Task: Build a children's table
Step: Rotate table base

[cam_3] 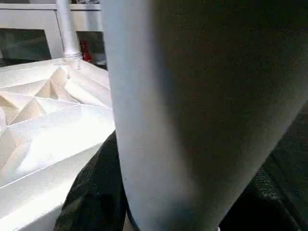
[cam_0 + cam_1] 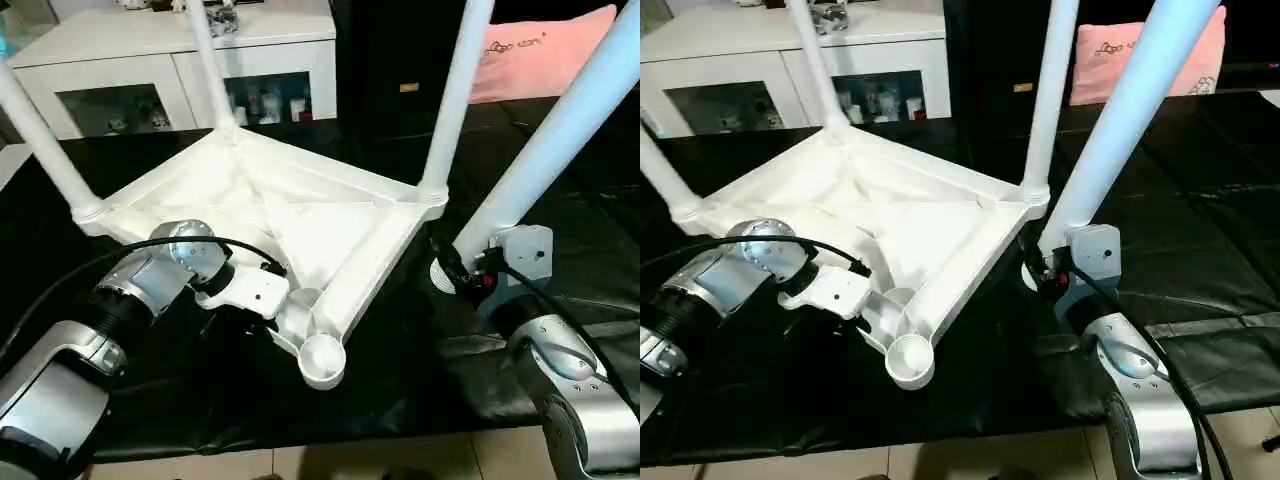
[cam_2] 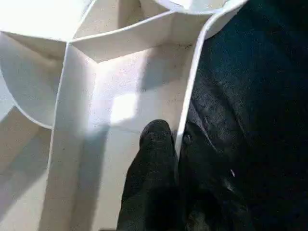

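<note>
Children's white plastic rectangular tabletop [image 2: 300, 215] lies ribbed underside up on the black-covered counter [image 2: 400, 380]. We see three long white tapered tube legs [image 2: 455, 100] standing in its corner sockets, with the near round socket [image 2: 322, 358] empty. Our left end effector [image 3: 175, 144] pinches the tabletop's thin rim beside that socket, one black finger [image 3: 154, 159] inside the wall. Our right end effector [image 2: 455, 270] grips a fourth white leg [image 2: 560, 140], tilted, beside the tabletop.
</note>
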You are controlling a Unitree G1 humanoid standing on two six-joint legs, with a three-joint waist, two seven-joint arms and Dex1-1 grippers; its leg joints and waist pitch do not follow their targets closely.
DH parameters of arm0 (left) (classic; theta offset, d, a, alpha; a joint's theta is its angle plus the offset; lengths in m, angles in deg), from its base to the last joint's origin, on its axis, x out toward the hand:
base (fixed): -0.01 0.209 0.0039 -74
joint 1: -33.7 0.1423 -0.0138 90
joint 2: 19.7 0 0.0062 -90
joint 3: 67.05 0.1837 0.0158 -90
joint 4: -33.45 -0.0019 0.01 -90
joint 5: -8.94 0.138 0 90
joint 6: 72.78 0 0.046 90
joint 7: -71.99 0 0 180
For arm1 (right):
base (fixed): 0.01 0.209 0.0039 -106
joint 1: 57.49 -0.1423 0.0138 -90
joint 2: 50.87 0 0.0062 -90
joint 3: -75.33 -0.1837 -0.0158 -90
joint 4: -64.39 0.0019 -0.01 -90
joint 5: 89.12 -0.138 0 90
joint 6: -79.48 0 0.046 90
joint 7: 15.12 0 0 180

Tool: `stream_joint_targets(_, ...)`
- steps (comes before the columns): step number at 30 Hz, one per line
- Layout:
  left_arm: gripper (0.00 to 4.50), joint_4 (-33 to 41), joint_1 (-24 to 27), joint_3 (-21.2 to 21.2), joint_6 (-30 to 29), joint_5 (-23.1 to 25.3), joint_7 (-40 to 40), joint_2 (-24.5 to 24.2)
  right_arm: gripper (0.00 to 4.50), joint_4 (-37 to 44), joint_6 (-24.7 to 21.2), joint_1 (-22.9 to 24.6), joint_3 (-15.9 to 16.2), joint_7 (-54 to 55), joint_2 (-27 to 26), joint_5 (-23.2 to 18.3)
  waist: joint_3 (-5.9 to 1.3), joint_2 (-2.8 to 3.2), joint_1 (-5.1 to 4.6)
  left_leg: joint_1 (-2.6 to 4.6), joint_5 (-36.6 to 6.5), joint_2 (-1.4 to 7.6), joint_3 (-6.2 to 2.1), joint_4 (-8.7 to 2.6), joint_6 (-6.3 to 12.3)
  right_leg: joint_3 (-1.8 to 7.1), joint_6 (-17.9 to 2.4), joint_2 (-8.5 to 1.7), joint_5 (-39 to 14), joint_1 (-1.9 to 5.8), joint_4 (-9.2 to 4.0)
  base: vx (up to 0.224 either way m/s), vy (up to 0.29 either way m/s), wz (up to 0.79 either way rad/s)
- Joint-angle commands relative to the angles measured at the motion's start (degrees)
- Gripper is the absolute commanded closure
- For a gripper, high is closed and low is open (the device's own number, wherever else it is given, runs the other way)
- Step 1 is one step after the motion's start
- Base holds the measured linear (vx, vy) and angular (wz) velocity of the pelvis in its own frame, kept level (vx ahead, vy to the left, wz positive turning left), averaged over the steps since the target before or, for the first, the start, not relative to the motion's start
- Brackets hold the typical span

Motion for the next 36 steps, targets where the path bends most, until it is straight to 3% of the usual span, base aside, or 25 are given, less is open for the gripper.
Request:
stream_joint_targets(1, 4.49, -1.44, 0.82, -2.82, -7.24, -1.49, -2.36, 0.23, 2.58, -0.07, 0.84, -0.87, -0.31, -0.2, 0.14, 0.23, -3.41, -0.53, 0.44, -0.23, -11.39, 7.37, -3.29, -5.4, 0.65, 4.08, -15.61, -7.31, -12.47, 3.27, -4.2, 0.0, 0.0, 0.0)
stream_joint_targets(3, 4.49, -0.73, 1.52, -4.73, -12.33, -2.56, -4.86, 0.73, 2.58, -0.48, 1.09, -0.97, -0.37, -0.27, 0.07, 0.19, -3.36, -1.21, 0.39, -0.32, -10.89, 7.37, -3.26, -5.33, 1.07, 4.02, -15.56, -7.29, -13.74, 3.23, -4.31, 0.0, 0.0, 0.0)
stream_joint_targets(5, 4.49, -0.4, 1.82, -5.35, -13.81, -2.7, -5.81, 0.84, 2.58, -0.63, 1.2, -0.98, -0.35, -0.28, 0.01, 0.2, -3.34, -0.91, 0.34, -0.38, -10.91, 7.28, -3.31, -5.24, 1.31, 4.0, -15.34, -7.36, -15.06, 3.2, -4.37, 0.0, 0.0, 0.0)
stream_joint_targets(7, 4.49, 0.03, 3.31, -7.41, -18.08, -2.62, -10.39, 1.45, 2.58, -1.41, 1.56, -1.21, 0.09, -0.25, -0.35, 0.4, -3.3, -1.34, -0.26, -0.65, -10.64, 7.2, -3.38, -5.17, 2.19, 3.87, -14.76, -7.2, -16.47, 3.21, -4.56, 0.0, 0.0, 0.0)
stream_joint_targets(9, 4.49, 1.31, 4.46, -8.05, -20.28, -2.37, -11.47, 1.43, 2.58, -1.79, 1.73, -1.45, 0.29, -0.21, -0.43, 0.47, -3.4, -1.14, -0.36, -0.7, -9.81, 7.18, -3.36, -5.05, 2.59, 3.9, -14.48, -7.23, -16.82, 3.24, -4.55, 0.0, 0.0, 0.0)
stream_joint_targets(13, 4.49, 6.66, 7.71, -10.87, -28.54, -3.16, -16.92, 3.7, 2.58, -2.65, 1.92, -2.28, 0.28, -0.28, -0.35, 0.38, -3.36, -1.28, -0.38, -0.54, -9.09, 7.31, -3.28, -5.05, 3.32, 3.76, -14.9, -6.98, -15.64, 2.97, -4.56, 0.0, 0.0, 0.0)
stream_joint_targets(19, 4.49, 12.47, 10.65, -13.74, -34.34, -6.27, -21.33, 8.46, 2.58, -3.41, 2.09, -2.82, -0.1, -0.41, -0.19, 0.25, -3.45, -1.21, -0.02, -0.55, -8.13, 7.4, -3.09, -4.96, 4.35, 3.73, -15.18, -6.95, -14.49, 2.99, -4.49, 0.0, 0.0, 0.0)
stream_joint_targets(26, 4.49, 14.35, 12.19, -15.35, -32.56, -7.18, -26.21, 12.33, 2.58, -3.69, 1.98, -3.21, -0.46, -0.86, 0.18, -0.07, -3.34, -1.68, 0.32, -0.7, -8.72, 7.1, -3.05, -4.91, 5.01, 3.63, -13.26, -6.79, -18.52, 2.91, -5.05, 0.0, 0.0, 0.0)
stream_joint_targets(28, 4.49, 15.99, 13.02, -14.99, -28.64, -7.83, -25.8, 12.76, 2.58, -3.89, 2.04, -3.41, -0.61, -0.99, 0.37, -0.2, -3.3, -1.61, 0.46, -0.73, -8.91, 7.22, -3.2, -4.99, 5.01, 3.64, -12.64, -6.84, -19.44, 2.81, -5.17, 0.0, 0.0, 0.0)
stream_joint_targets(31, 4.49, 16.98, 14.18, -12.15, -26.6, -4.66, -26.26, 10.9, 2.58, -4.04, 2.14, -3.4, -0.42, -1.06, 0.38, -0.08, -3.47, -1.5, 0.61, -0.6, -8.2, 7.47, -3.3, -5.13, 5.29, 3.61, -13.45, -6.67, -15.2, 2.65, -4.69, 0.0, 0.0, 0.0)
stream_joint_targets(34, 4.49, 16.71, 14.52, -11.91, -24.89, -4.6, -26.06, 10.55, 2.58, -4.0, 2.11, -3.32, -0.29, -1.1, 0.39, -0.03, -3.69, -1.45, 0.79, -0.72, -5.89, 7.41, -3.13, -4.95, 5.88, 3.63, -14.17, -6.78, -10.97, 2.86, -4.33, 0.0, 0.0, 0.0)
stream_joint_targets(36, 4.05, 16.7, 14.41, -12.74, -25.64, -5.7, -25.28, 10.68, 2.58, -3.95, 2.05, -3.25, -0.33, -1.17, 0.52, -0.1, -3.75, -1.54, 0.93, -0.79, -4.6, 7.35, -3.0, -4.8, 6.5, 3.55, -15.0, -6.8, -8.47, 2.88, -4.09, 0.0, 0.0, 0.0)
